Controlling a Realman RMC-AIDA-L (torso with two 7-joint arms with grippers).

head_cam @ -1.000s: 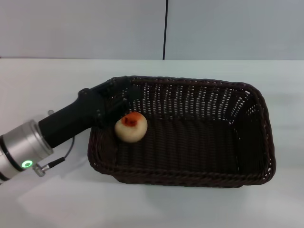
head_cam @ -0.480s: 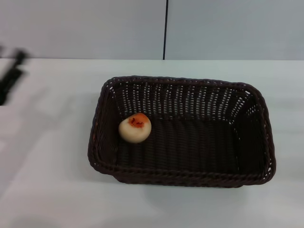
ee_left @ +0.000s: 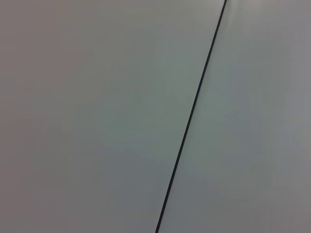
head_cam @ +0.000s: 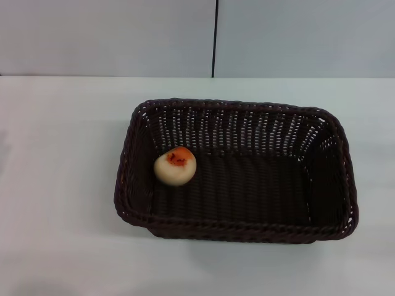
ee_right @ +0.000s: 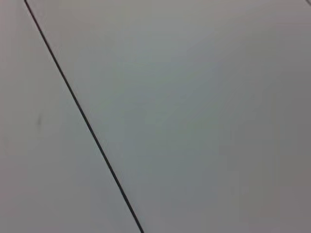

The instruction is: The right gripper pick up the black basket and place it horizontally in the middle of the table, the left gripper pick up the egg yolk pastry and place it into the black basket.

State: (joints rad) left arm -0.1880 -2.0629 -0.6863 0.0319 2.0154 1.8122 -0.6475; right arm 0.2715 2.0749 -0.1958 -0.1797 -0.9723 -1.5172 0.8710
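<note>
The black basket [head_cam: 237, 169] lies lengthwise across the middle of the white table [head_cam: 55, 135] in the head view. The egg yolk pastry [head_cam: 174, 166], cream with an orange-red top, rests on the basket floor near its left end. Neither the left gripper nor the right gripper shows in any view. Both wrist views show only a plain grey wall with a thin dark seam [ee_left: 192, 114] [ee_right: 82, 116].
A grey wall with a vertical dark seam [head_cam: 215, 38] stands behind the table's far edge. Bare white tabletop lies on all sides of the basket.
The left arm, which reached into the basket's left end beside the pastry one second ago, has pulled away to the left and gone out of view. The pastry stays in the basket.
</note>
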